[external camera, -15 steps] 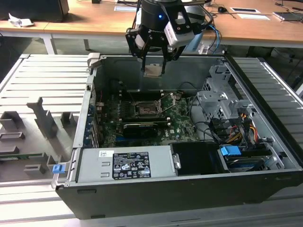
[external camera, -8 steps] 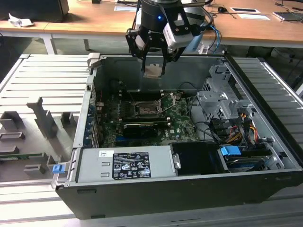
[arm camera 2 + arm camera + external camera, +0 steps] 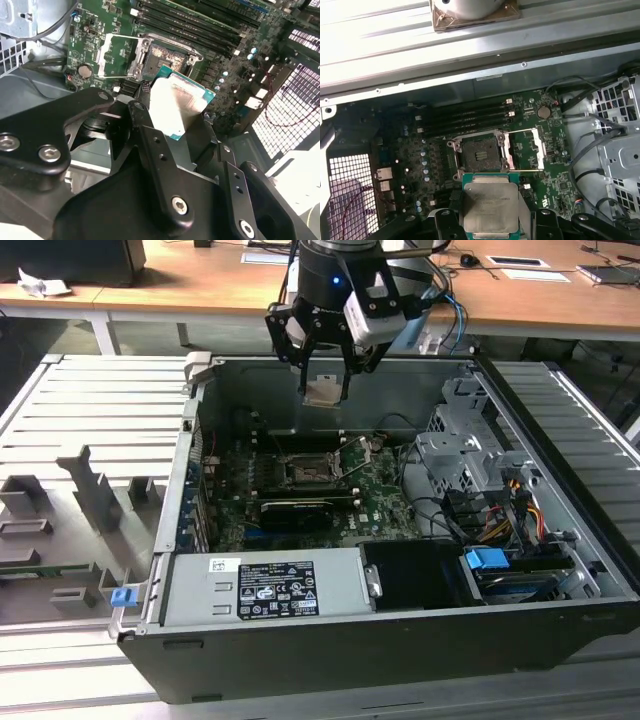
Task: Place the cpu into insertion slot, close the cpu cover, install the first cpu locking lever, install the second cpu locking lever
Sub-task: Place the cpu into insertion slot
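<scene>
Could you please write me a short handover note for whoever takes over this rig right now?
State of the tool: shut on the cpu, which it holds above the open case, over the green board.
The insertion slot is empty and uncovered.
The cpu cover is swung open and lies beside the insertion slot.
Done: the cpu is in the grasp above the board.
Not yet done: cpu seated in the slot, cover closed, both locking levers installed.
</scene>
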Action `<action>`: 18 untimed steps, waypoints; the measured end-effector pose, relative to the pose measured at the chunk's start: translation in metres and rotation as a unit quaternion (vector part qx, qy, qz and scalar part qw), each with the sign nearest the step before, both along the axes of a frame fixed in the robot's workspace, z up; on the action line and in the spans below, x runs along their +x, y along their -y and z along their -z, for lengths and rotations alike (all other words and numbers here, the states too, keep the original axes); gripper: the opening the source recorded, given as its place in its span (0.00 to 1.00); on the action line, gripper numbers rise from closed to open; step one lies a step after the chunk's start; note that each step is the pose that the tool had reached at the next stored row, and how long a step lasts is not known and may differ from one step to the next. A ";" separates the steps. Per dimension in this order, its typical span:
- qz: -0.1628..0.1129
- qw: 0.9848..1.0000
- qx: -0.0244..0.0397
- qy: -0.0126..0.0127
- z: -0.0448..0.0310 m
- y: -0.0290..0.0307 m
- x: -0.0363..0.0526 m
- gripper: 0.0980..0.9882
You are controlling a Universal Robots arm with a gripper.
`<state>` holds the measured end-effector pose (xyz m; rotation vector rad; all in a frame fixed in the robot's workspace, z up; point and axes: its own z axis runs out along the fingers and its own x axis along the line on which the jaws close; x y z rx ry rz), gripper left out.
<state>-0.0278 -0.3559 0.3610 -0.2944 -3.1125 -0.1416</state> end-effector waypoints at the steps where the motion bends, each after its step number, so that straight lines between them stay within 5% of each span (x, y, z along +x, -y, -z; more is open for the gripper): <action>1: 0.010 1.000 0.000 0.000 0.0002 0.0000 0.0000 0.48; 5: 0.054 0.999 0.000 0.000 0.0016 0.0000 0.0000 0.48; 11: 0.115 0.993 0.000 0.000 0.0036 0.0000 0.0000 0.48; 16: 0.157 0.988 0.000 0.000 0.0054 0.0000 0.0000 0.48; 18: 0.180 0.984 0.000 0.000 0.0064 0.0000 0.0000 0.48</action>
